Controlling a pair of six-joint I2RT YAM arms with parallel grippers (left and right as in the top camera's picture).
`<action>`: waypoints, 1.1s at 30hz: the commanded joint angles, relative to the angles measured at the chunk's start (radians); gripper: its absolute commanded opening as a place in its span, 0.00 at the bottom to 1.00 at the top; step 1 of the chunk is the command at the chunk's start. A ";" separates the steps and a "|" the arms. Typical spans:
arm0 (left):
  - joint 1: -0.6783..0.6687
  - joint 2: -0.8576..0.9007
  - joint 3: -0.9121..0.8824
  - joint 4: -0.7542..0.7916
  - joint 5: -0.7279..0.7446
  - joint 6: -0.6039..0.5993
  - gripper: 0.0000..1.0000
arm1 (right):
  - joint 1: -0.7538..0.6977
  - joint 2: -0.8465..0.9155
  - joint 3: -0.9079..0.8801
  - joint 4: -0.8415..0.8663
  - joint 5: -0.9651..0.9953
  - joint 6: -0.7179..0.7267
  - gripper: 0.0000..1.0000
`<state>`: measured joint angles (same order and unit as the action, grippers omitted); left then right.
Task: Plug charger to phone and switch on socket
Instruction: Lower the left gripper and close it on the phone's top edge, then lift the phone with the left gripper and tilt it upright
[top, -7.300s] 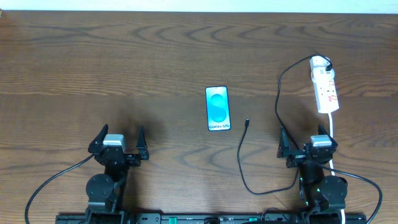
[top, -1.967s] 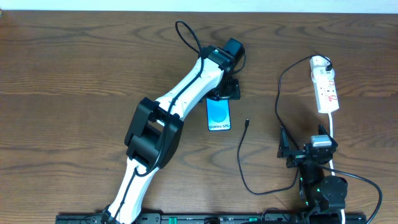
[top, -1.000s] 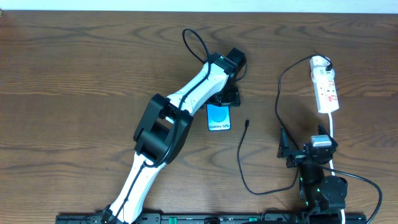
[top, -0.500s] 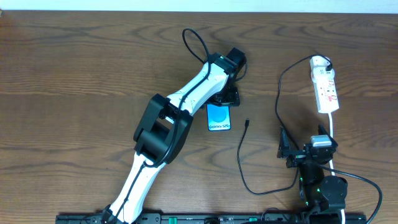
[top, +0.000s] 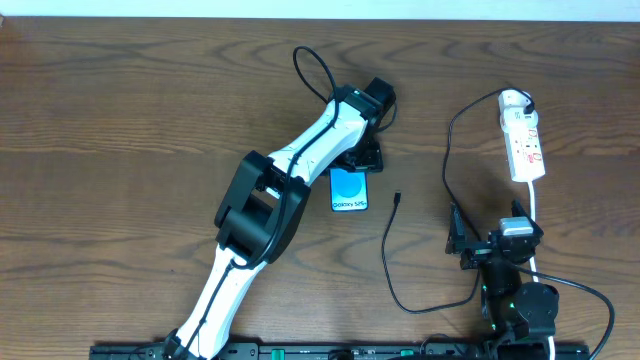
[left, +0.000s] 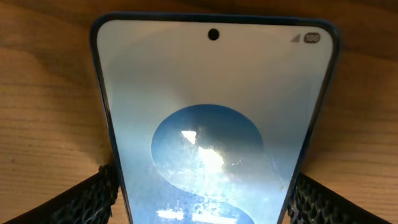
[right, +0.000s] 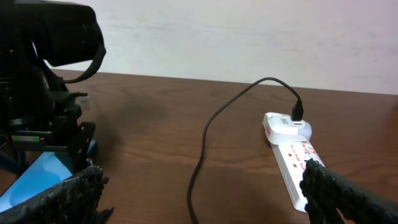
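**Phone held, charger not yet in**

My left gripper (top: 360, 164) is at the top end of the phone (top: 349, 190), near the middle of the surface (top: 120, 120). In the left wrist view, my two fingers (left: 93, 199) stand one on each long edge of the phone and seem to touch it. I judge that this gripper is closed on the phone and is only as wide as the phone. The screen is lit and faces up. From above the phone looks a little turned, with its lower end pointing toward my base.

My right gripper (top: 488, 232) is raised at the near right side. Its fingers are wide apart and it holds nothing.

The charger (top: 388, 250) lies loose on the surface. Its small tip (top: 398, 197) is just to the right of the phone's lower end, but apart from it. The cable goes from the tip toward me, makes a loop, and runs up to the socket (top: 522, 140) at the far right. There its other end sits in the far end of the socket, as the right wrist view shows.

In my judgement the task is only at its beginning. The phone is held, but the tip is not in the phone, and no gripper has the cable. What is left is to take the tip, to push it into the phone's lower end, and to press the switch. I cannot tell from here whether the switch is on or off.
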<state>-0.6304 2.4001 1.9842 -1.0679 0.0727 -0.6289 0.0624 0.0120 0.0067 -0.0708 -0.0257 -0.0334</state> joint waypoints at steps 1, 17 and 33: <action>0.000 0.007 -0.004 -0.008 -0.002 0.000 0.88 | 0.003 -0.005 -0.001 -0.005 0.005 0.010 0.99; 0.004 0.005 0.006 -0.023 0.040 0.000 0.73 | 0.003 -0.005 -0.001 -0.005 0.005 0.010 0.99; 0.151 -0.079 0.024 -0.084 0.521 0.106 0.72 | 0.003 -0.005 -0.001 -0.005 0.005 0.010 0.99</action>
<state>-0.5148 2.3970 1.9873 -1.1416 0.3630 -0.5957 0.0624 0.0120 0.0067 -0.0704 -0.0257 -0.0338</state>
